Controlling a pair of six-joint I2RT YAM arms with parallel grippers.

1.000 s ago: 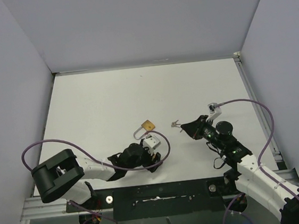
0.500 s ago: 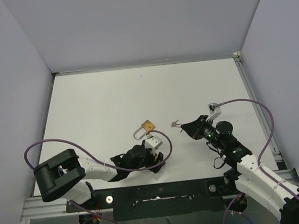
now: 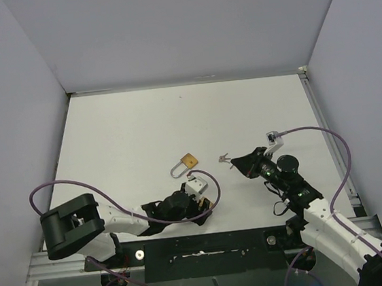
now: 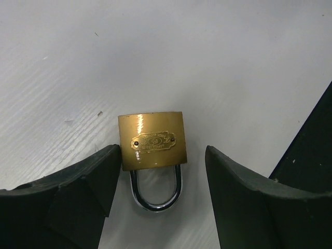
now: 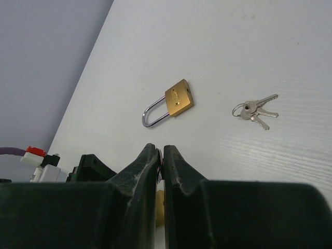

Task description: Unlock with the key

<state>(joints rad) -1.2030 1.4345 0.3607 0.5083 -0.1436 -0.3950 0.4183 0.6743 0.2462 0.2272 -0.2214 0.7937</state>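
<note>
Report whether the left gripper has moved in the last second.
Yes. In the top view the left gripper has drawn back from the farther padlock, toward the near edge and slightly right.

Two white-shelled arms with black joints, left arm (image 3: 121, 222) and right arm (image 3: 330, 227) at either end of the black mounting plate (image 3: 209, 254), purple cable (image 3: 309, 128) looping beyond it, matte black wedge-shaped jaws, green lights (image 3: 266, 170) on the right wrist.

My white table (image 3: 128, 129) has three things lying flat near the middle of the top view: two gold locks, one between the left gripper's fingers, and small keys (image 3: 224, 158) just right of the other.
</note>
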